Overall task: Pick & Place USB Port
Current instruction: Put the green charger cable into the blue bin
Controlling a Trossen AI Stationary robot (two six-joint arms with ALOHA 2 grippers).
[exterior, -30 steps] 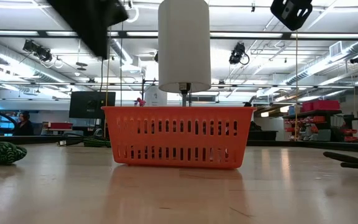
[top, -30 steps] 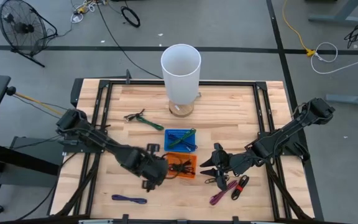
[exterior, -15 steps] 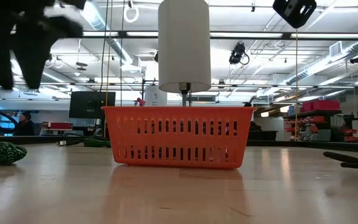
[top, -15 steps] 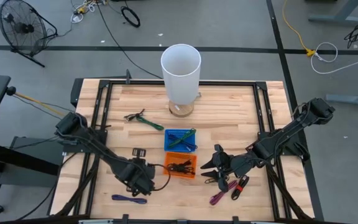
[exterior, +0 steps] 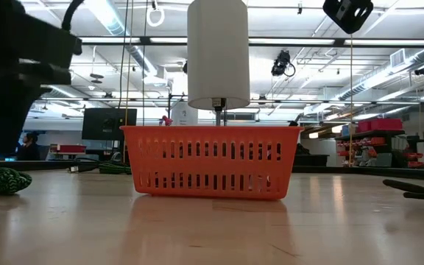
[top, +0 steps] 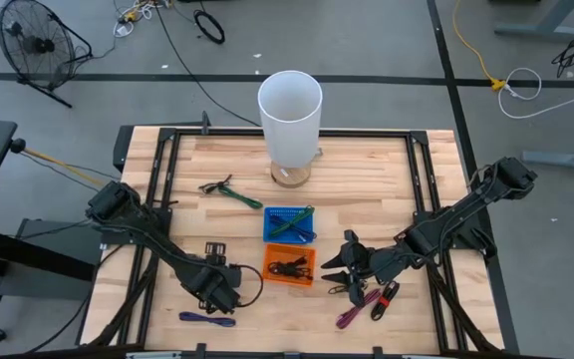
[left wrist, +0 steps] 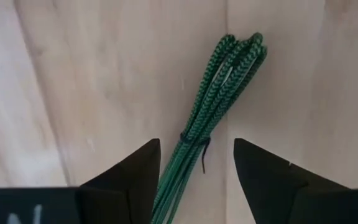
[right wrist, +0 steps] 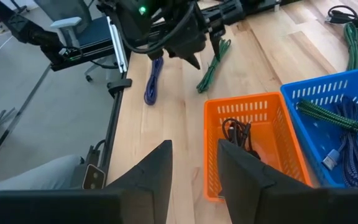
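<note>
Green cable [left wrist: 211, 118] between open left gripper [left wrist: 197, 163] fingers.

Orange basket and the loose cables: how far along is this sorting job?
Done: a black cable lies in the orange basket, and the blue basket holds braided cables. In hand: the left gripper, open, straddles a green cable on the table, not gripping. Left: the purple cable and the magenta and black cables by the waiting right gripper.
</note>
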